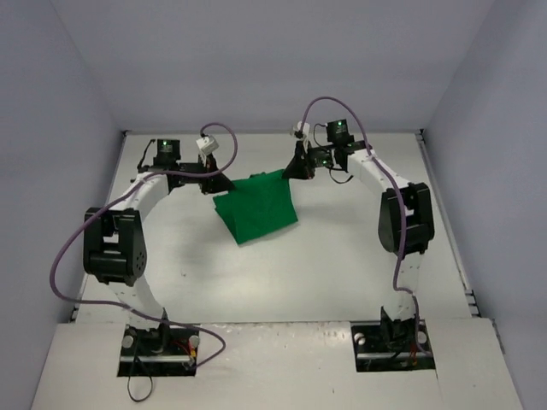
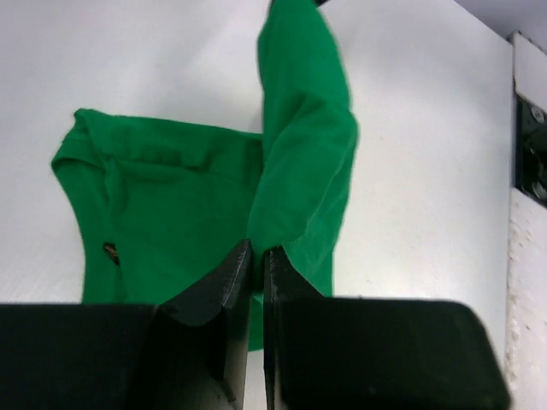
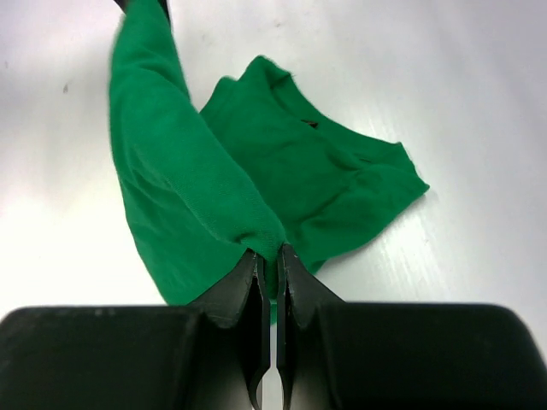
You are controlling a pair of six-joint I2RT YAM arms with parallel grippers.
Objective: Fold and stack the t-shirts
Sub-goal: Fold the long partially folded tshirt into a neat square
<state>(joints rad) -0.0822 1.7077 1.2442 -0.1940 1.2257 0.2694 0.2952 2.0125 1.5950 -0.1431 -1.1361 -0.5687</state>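
Observation:
The bright-green t-shirt (image 1: 258, 207) lies partly folded on the white table at the far middle. Its far edge is lifted and stretched between my two grippers. My left gripper (image 1: 224, 183) is shut on the shirt's far left corner. My right gripper (image 1: 297, 168) is shut on the far right corner. In the left wrist view the fingertips pinch a fold of the shirt (image 2: 299, 162), and the rest lies flat on the left. In the right wrist view the fingertips pinch a bunched fold of the shirt (image 3: 197, 196), and the collar end lies beyond.
The white table (image 1: 342, 273) is walled by grey panels on three sides. A black fitting (image 2: 532, 145) sits at the table's right edge in the left wrist view. Purple cables loop over both arms.

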